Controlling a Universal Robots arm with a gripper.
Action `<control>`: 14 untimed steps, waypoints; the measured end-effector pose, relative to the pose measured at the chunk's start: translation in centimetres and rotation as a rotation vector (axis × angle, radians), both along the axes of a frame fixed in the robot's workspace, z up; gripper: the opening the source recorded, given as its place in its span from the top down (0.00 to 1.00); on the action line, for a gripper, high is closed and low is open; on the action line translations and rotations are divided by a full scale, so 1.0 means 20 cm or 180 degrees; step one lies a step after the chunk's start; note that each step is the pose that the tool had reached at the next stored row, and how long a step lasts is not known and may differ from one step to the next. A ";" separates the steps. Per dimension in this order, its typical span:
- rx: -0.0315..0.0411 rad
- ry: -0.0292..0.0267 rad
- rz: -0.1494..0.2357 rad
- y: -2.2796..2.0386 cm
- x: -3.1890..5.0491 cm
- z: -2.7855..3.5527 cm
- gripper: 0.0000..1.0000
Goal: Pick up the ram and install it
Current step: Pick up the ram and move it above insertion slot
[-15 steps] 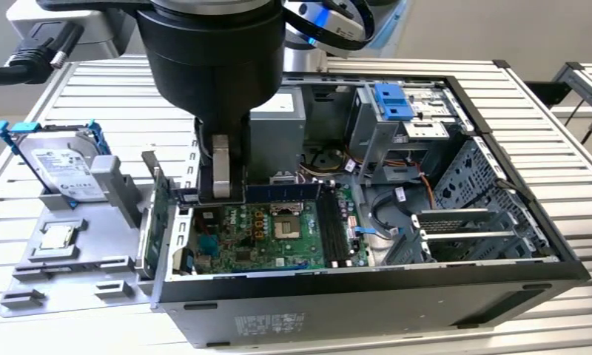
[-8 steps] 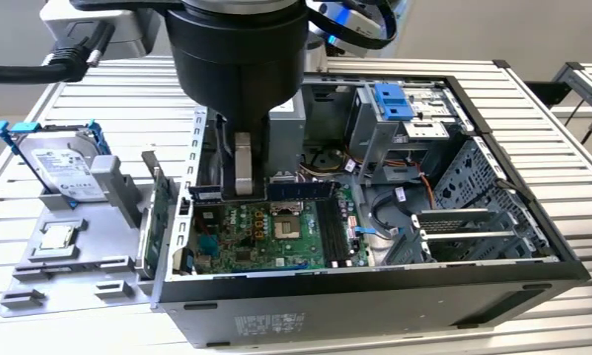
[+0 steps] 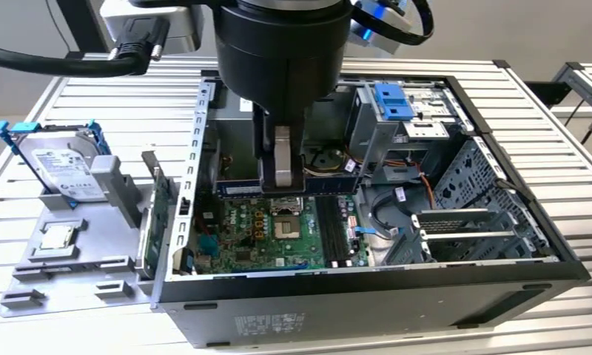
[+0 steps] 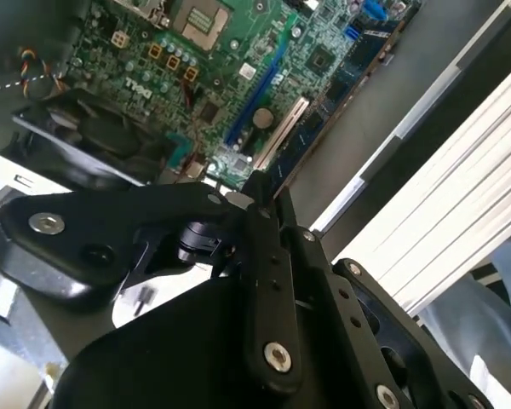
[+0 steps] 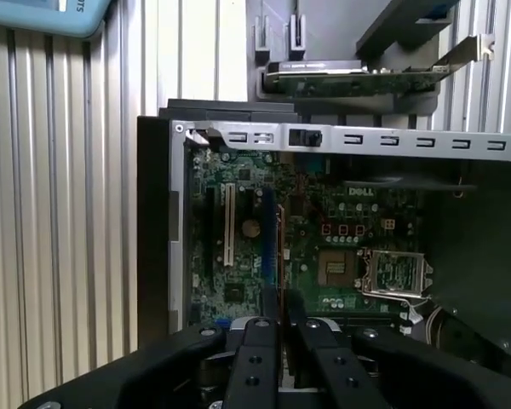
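Slatted aluminium table (image 3: 39, 111) is carrying an open computer case (image 3: 375, 303), and the arm is reaching down into it from above. The gripper (image 3: 281, 176) is clamped on the ram (image 3: 331, 185), fingers pinching the slim dark blue stick near its middle. It is hanging well above the motherboard (image 3: 242, 240), apart from it, spanning the case toward the exterior view's left and right. In the first wrist view the ram (image 5: 273, 247) is showing edge-on, a thin strip running out from between the closed fingers (image 5: 260, 336) over the green board below.

The black memory slots (image 3: 331, 222) are sitting just beside the processor socket (image 3: 284, 225), toward the exterior view's right. From here the stick appears to be lying across their line, not along it, so I judge the alignment unfinished. Doing this well means bringing the long edge square and parallel over one slot, keeping the board upright and not tilted, then pressing straight down with even force at both ends. Loose cables (image 3: 375, 214) are lying near the slots and could snag. Off to the exterior view's left, a hard drive (image 3: 64, 166) is resting in its holder.
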State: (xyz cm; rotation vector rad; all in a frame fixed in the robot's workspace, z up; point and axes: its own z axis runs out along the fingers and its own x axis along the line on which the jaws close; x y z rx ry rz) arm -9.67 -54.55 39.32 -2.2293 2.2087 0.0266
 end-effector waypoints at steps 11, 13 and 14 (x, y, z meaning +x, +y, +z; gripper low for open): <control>0.0000 -0.0031 0.0000 0.007 0.026 -0.001 1.00; 0.0001 -0.0031 0.0000 0.010 0.026 -0.001 1.00; 0.0003 -0.0031 0.0000 0.013 0.026 -0.001 1.00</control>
